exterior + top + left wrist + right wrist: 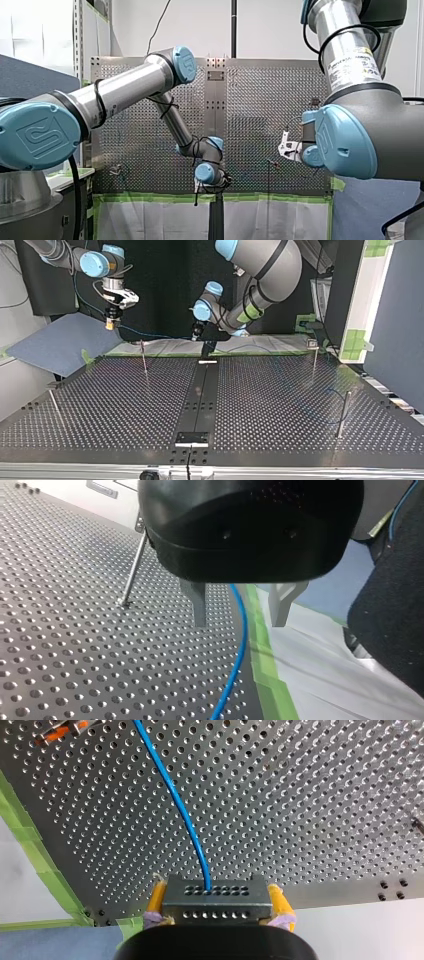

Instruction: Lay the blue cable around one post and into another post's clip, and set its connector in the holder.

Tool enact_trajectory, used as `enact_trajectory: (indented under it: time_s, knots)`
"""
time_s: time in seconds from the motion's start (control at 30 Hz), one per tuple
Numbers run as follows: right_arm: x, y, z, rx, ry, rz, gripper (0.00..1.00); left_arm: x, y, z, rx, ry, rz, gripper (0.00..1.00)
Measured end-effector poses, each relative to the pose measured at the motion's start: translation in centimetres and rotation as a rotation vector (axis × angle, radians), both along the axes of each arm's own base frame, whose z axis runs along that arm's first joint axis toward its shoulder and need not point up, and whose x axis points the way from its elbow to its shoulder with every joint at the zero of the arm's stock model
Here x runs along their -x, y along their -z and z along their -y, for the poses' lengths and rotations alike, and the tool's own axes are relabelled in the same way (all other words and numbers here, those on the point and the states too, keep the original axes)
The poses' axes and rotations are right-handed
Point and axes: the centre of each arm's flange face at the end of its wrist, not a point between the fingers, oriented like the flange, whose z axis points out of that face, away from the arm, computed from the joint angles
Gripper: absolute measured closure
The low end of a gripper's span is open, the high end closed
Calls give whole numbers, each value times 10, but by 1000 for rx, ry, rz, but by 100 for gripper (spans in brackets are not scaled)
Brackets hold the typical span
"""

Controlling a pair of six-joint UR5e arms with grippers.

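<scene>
A white wall (200, 25) rises beyond the perforated table (260, 100), a grey-blue partition (30, 75) at the front view's left.

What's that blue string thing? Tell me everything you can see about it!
It is the blue cable, thin, smooth and bendy-looking. One end goes into a grey connector with rows of little holes, clamped between the yellow pads of my right end effector. From there it arcs out over the perforated table. In the left wrist view it runs beside green tape, passing between the spread metal fingers of my left end effector, which do not grip it.
</scene>
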Motion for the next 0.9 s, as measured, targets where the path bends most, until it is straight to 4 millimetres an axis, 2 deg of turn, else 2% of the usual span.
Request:
enact_trajectory:
  time_s: [0.3, 0.67, 0.9]
  knots:
    - [0, 0, 0, -1, -3, 3, 100, 0, -1, 7, 44, 1, 17, 38]
    - [-2, 1, -1, -8, -19, 8, 100, -1, -1, 5, 65, -23, 8, 33]
    - [-2, 1, -2, -11, -21, 8, 100, 1, 12, 3, 74, -37, -13, 30]
